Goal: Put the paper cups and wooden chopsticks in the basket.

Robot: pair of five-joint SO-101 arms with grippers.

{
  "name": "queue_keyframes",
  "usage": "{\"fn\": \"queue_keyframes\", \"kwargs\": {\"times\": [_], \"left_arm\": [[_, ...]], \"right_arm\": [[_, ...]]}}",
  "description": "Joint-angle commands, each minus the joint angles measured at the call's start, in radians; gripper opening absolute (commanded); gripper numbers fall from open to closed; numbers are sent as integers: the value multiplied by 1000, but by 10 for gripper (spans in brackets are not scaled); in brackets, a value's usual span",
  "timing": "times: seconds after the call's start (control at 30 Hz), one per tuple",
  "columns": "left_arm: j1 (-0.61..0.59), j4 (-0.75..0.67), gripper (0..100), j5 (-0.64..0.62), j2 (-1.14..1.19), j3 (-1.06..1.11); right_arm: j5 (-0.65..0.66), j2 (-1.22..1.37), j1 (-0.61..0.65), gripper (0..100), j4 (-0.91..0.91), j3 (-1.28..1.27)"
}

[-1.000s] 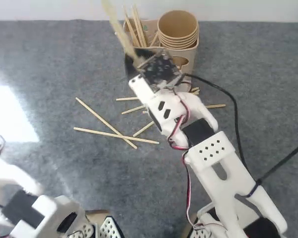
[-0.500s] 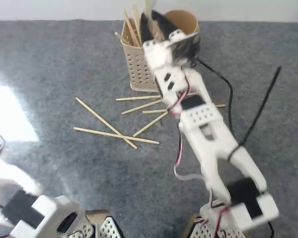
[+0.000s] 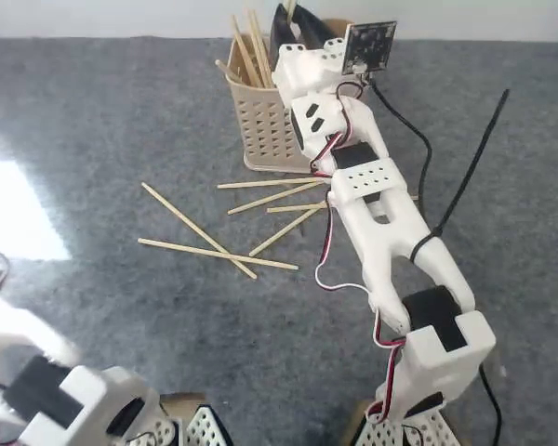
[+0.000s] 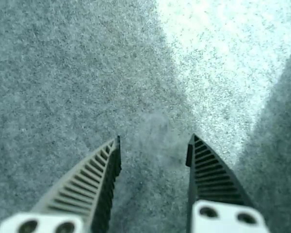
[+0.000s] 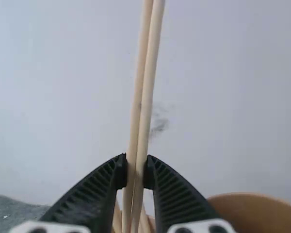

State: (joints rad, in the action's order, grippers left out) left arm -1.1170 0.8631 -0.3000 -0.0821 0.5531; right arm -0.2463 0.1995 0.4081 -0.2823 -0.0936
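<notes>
Your right arm's fingers [image 5: 99,191] pinch 2 thin wooden chopsticks [image 5: 146,73] over the tan plastic basket [image 3: 260,135], and your left arm's fingers [image 4: 94,189] are wide apart.

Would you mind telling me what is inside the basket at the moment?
Several wooden chopsticks stand in the basket. The right gripper, shut on another chopstick pair, covers the rest from above; just a paper cup rim peeks out.
</notes>
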Motion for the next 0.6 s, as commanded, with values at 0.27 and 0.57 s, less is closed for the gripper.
{"fn": "queue_keyframes", "kwargs": {"times": [0.27, 0.57], "left_arm": [[48, -17, 212, -9, -9, 10], [144, 44, 213, -6, -11, 5]], "right_arm": [[68, -56, 64, 128, 5, -8], [63, -252, 64, 129, 291, -9]]}}
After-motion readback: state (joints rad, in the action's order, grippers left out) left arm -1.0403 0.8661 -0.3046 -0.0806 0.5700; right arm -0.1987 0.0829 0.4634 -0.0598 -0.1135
